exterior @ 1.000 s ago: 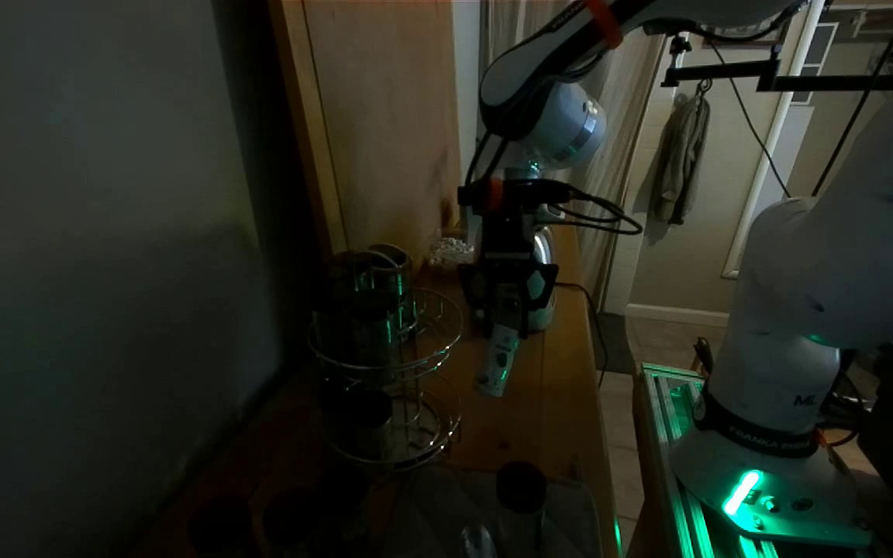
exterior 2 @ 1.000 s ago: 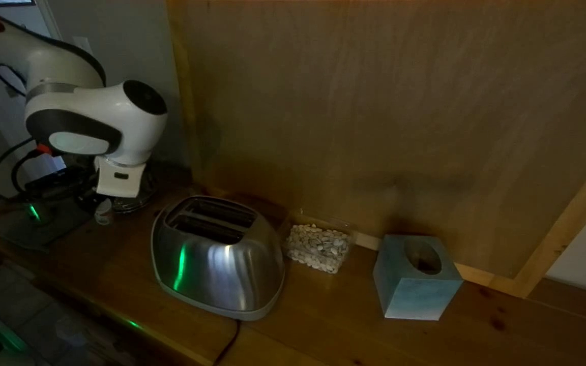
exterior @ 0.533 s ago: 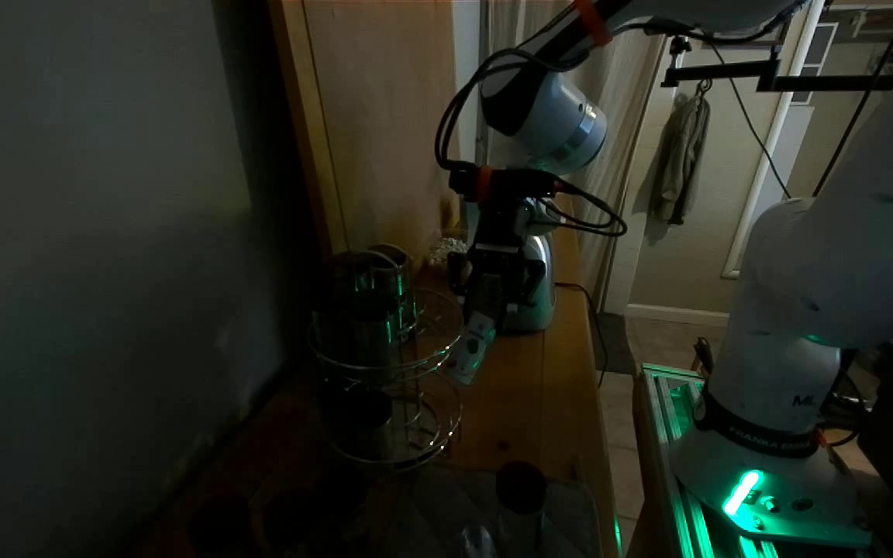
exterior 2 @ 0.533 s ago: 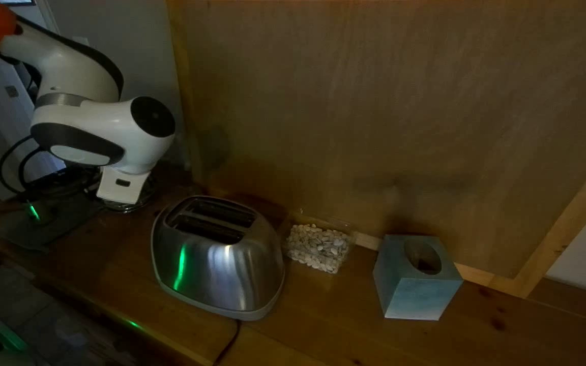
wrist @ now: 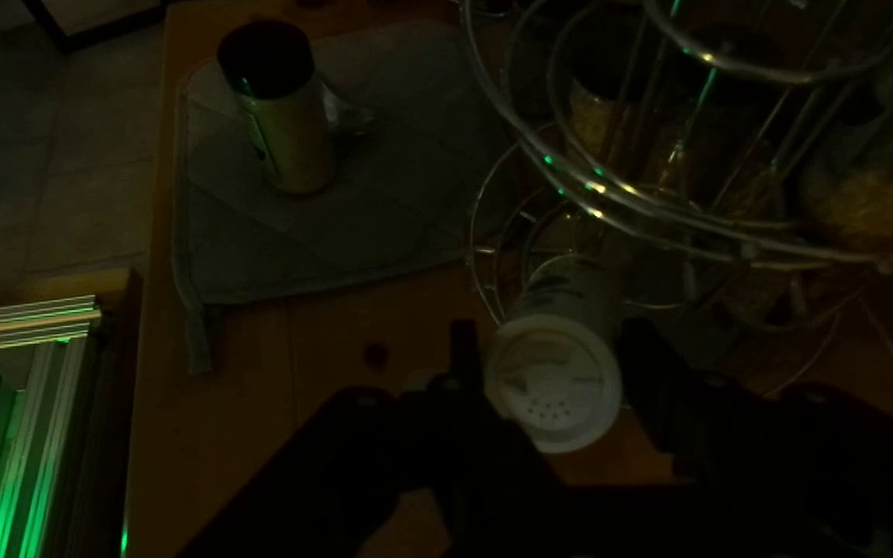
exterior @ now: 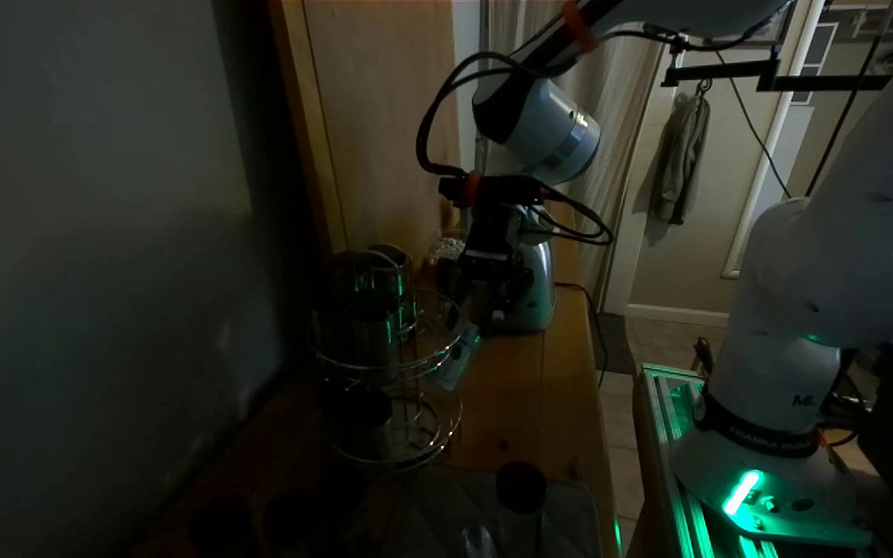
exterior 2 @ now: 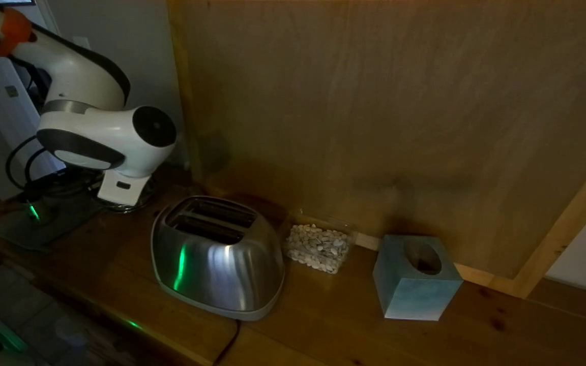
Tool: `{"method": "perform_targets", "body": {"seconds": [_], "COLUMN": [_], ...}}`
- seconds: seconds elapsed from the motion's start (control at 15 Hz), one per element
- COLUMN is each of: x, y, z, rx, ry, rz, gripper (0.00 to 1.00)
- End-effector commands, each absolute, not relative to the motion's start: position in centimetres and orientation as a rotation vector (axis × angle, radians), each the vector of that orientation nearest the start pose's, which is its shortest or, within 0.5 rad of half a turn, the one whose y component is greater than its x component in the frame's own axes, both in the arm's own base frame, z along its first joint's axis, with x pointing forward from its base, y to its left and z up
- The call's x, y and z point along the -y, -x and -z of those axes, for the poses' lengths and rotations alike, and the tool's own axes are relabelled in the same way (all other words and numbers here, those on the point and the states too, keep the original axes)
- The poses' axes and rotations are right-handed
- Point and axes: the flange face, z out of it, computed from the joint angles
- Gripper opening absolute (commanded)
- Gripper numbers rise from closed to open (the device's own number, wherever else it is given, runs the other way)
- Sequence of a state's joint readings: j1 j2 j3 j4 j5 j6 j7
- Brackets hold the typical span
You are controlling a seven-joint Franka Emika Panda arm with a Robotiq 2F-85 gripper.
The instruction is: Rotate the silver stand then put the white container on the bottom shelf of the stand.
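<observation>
The silver stand (exterior: 437,360) is a two-tier wire rack by the wall; it also shows at the upper right of the wrist view (wrist: 598,188). Its bottom shelf (exterior: 415,459) holds a dark-topped jar on the wall side. My gripper (exterior: 479,306) is shut on the white container (exterior: 456,358), which is held tilted off the table. The container's lower end overlaps the stand's near side, between the tier levels. In the wrist view the container's white lid (wrist: 555,387) sits between the fingers, its far end over the bottom shelf's ring (wrist: 477,232). In an exterior view the wrist hides the container.
Metal-looking jars (exterior: 369,325) stand on the upper tier. A dark-lidded jar (wrist: 280,108) stands on a grey mat (wrist: 384,201) near the stand. A silver toaster (exterior 2: 216,264), a box of pebbles (exterior 2: 318,248) and a tissue box (exterior 2: 417,282) stand further along the table.
My gripper has moved toward the stand with the white container in it. The container is now more tilted, its lower end nearer the stand. The stand has not visibly moved.
</observation>
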State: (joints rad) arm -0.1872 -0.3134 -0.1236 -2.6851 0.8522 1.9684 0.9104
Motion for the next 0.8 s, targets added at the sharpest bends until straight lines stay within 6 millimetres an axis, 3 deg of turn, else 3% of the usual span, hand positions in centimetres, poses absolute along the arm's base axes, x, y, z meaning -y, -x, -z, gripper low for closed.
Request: {"method": "perform_targets", "body": {"seconds": [0.0,0.73], "x": [6.33,6.74], "y": [-36.65,-36.89], "z": [-31.80,-32.42], "rx": [-1.873,-1.890], "ry": [1.572,1.576], "rz": [-0.741,-0.681], "gripper": [0.24,0.24]}}
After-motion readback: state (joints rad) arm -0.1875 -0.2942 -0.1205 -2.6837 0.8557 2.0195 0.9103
